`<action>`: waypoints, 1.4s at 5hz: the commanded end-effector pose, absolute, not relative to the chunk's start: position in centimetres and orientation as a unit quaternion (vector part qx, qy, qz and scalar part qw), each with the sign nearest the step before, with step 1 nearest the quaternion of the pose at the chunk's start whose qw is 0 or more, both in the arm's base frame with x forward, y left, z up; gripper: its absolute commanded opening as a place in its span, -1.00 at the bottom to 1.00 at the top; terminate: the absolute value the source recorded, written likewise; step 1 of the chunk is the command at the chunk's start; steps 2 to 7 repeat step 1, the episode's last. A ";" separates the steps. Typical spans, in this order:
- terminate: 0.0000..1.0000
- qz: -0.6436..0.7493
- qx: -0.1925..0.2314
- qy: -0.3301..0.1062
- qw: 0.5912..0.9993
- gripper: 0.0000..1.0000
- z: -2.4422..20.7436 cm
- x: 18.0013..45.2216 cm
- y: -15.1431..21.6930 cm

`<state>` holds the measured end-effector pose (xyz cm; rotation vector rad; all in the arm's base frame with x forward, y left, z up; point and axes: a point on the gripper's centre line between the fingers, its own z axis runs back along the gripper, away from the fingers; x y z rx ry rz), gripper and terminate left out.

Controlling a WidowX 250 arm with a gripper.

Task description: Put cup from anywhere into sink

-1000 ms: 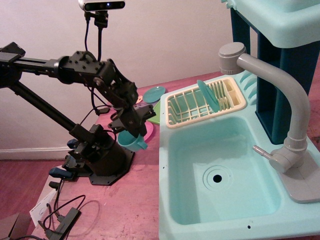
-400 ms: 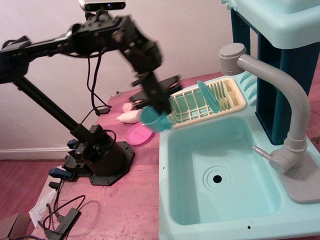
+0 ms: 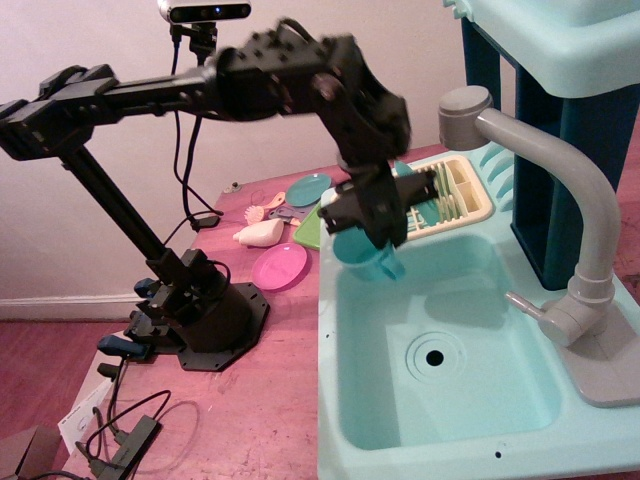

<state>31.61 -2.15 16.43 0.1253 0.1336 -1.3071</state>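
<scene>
One cup (image 3: pixel 364 259), light stiff plastic, probably slick; my gripper (image 3: pixel 368 232) clamped on its rim, hanging over far-left sink (image 3: pixel 520 385) corner.

The black robot arm (image 3: pixel 300 85) and its gripper (image 3: pixel 368 222) cover much of the yellow plastic dish rack (image 3: pixel 455 195), so only the rack's right part shows. The gripper is motion-blurred, and its fingers cannot be made out against the small teal plastic cup (image 3: pixel 365 258), whose upper rim is hidden behind them. The pale mint-green plastic sink (image 3: pixel 470 330) is cut off by the bottom edge. The grey faucet's (image 3: pixel 560 200) base plate runs off the right edge. The cream-coloured object (image 3: pixel 257 233) on the pink bench (image 3: pixel 260 380) is too small to identify.
</scene>
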 end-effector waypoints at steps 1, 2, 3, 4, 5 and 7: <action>1.00 -0.629 0.057 0.047 0.774 -1.00 15.0 33.8 -4.1; 1.00 -0.629 0.057 0.047 0.774 -1.00 15.0 33.8 -4.1; 1.00 -0.629 0.057 0.047 0.774 -1.00 15.0 33.8 -4.1; 1.00 -0.629 0.057 0.047 0.774 -1.00 15.0 33.8 -4.1; 1.00 -0.629 0.057 0.047 0.774 -1.00 15.0 33.8 -4.1; 1.00 -0.629 0.057 0.047 0.774 -1.00 15.0 33.8 -4.1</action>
